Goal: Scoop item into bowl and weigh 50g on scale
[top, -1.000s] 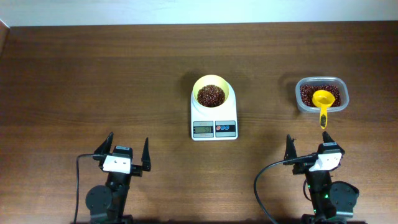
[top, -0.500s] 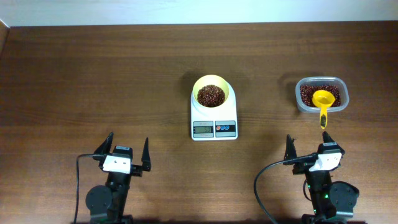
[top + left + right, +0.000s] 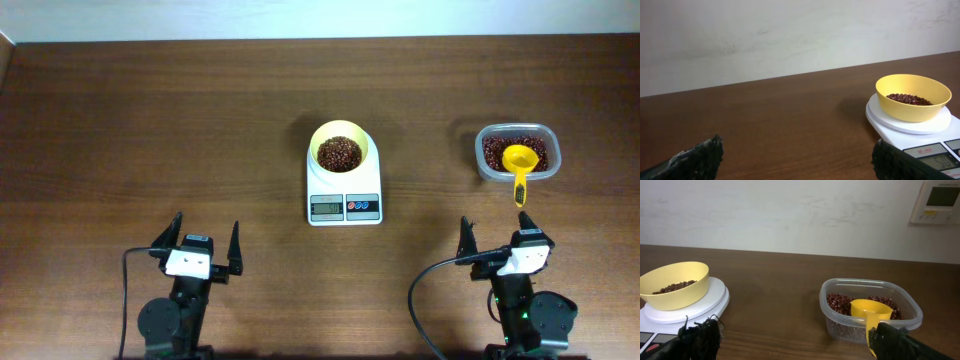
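The pale-yellow bowl (image 3: 339, 147) stands on the white scale (image 3: 344, 196) at mid-table, with dark reddish-brown beans (image 3: 339, 153) heaped inside. The left wrist view has the bowl (image 3: 913, 97) and scale (image 3: 920, 132) at the right; the right wrist view has the bowl (image 3: 674, 285) and scale (image 3: 670, 317) at the left. More beans (image 3: 840, 303) fill a clear tub (image 3: 517, 152). My left gripper (image 3: 204, 243) is open near the front edge, left of the scale, holding nothing. My right gripper (image 3: 497, 234) is open too, just in front of the tub.
A yellow long-handled scoop (image 3: 519, 166) lies in the tub (image 3: 867, 310), bowl on the beans, handle hanging over the front rim toward my right gripper. Bare brown table (image 3: 150, 130) spreads to the left and behind. A pale wall (image 3: 790, 35) backs the table.
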`<action>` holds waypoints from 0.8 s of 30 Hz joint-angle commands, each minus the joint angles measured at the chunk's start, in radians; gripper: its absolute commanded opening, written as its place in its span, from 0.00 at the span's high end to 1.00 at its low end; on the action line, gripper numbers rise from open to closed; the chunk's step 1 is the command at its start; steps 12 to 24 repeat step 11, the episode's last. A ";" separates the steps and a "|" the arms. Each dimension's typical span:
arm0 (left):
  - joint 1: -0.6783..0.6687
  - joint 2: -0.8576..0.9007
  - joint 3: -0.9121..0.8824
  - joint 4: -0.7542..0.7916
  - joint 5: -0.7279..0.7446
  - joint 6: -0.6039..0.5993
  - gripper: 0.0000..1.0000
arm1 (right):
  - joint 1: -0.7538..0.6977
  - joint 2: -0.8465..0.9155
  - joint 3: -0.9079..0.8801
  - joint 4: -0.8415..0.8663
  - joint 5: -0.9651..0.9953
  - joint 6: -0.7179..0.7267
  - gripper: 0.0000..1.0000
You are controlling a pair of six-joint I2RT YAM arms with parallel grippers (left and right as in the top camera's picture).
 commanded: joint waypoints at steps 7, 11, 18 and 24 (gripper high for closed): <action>0.007 -0.005 -0.002 -0.006 0.002 0.013 0.01 | 0.011 -0.010 -0.005 -0.008 0.009 -0.001 0.01; 0.007 -0.005 -0.002 -0.006 0.002 0.013 0.01 | 0.011 -0.010 -0.005 -0.007 0.009 -0.001 0.01; 0.007 -0.005 -0.002 -0.006 0.002 0.013 0.01 | 0.011 -0.010 -0.005 -0.007 0.009 -0.001 0.01; 0.007 -0.005 -0.002 -0.006 0.002 0.013 0.01 | 0.011 -0.010 -0.005 -0.007 0.009 -0.001 0.01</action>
